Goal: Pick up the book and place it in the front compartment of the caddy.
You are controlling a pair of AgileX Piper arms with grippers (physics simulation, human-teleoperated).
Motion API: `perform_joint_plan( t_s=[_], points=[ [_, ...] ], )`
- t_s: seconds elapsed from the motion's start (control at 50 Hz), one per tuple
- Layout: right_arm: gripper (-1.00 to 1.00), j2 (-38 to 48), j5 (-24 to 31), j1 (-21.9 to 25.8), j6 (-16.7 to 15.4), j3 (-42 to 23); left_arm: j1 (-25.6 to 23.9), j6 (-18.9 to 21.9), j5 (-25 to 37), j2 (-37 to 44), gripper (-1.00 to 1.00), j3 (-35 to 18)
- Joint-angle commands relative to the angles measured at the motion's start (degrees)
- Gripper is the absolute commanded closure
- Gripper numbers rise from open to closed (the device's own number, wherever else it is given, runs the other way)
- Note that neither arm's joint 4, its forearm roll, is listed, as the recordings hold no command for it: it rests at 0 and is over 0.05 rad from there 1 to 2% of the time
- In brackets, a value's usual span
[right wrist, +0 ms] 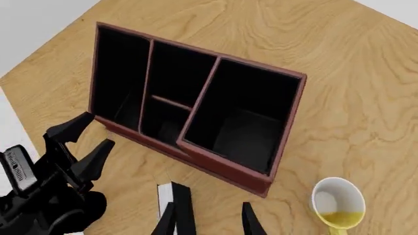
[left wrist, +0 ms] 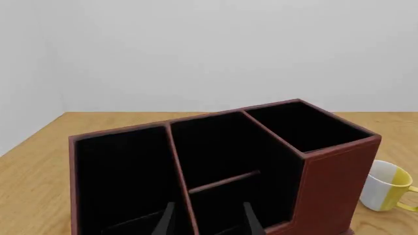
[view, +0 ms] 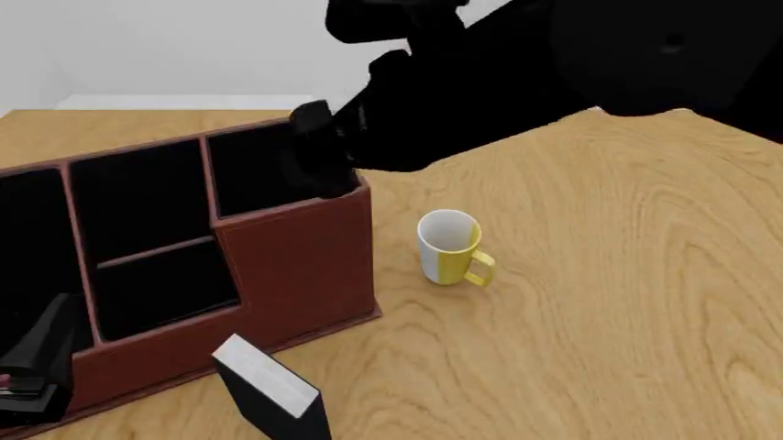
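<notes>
A large reddish-brown leather-look desk organiser (view: pixel 293 266) with black-lined compartments is sitting on the left half of a light wooden surface (view: pixel 612 275), its stepped lower wall facing the near edge. Thin dividers are splitting it into a tall section on the right, a middle section crossed by a low bar, and another section on the left.

A small thick book with a black cover and white page edges (view: pixel 271 385) is standing tilted on the surface just in front of the organiser's near wall, close to the near edge and outside every compartment. In the right wrist view the book (right wrist: pixel 173 205) is showing between that arm's dark fingers.

The right arm, a large black mass in the front view, is reaching across from the upper right and hanging above the organiser's far right corner. Its gripper (right wrist: pixel 209 218) is looking down on the organiser (right wrist: pixel 216 161) from above, the fingers parted and holding nothing.

The left gripper (view: pixel 43 362) is hovering low at the near left, beside the organiser's left end. From its own camera, the gripper (left wrist: pixel 207 220) is pointing into the organiser (left wrist: pixel 333 181), with spread fingers grasping nothing.

A white mug with a yellow stripe and yellow handle (view: pixel 450 247) is standing upright on the surface to the right of the organiser, apart from it. The mug (right wrist: pixel 336 205) is also appearing in the right wrist view.
</notes>
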Motion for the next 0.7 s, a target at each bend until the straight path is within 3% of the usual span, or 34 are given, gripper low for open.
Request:
perform_joint_plan(
  t_s=[0.02,0.12,0.42,0.7],
  points=[
    [-1.00,8.3,6.7,6.0,2.2,-7.6,0.0,0.0,0.0,0.0,-1.00,0.0],
    [-1.00,11.1,8.2,9.4,4.9,-7.5,0.0,0.0,0.0,0.0,-1.00,0.0],
    [-1.00,17.9,13.4,6.3,2.9,-11.6,0.0,0.0,0.0,0.0,-1.00,0.0],
    [-1.00,15.8,11.4,9.7,7.4,-2.9,0.0,0.0,0.0,0.0,-1.00,0.0]
  ],
)
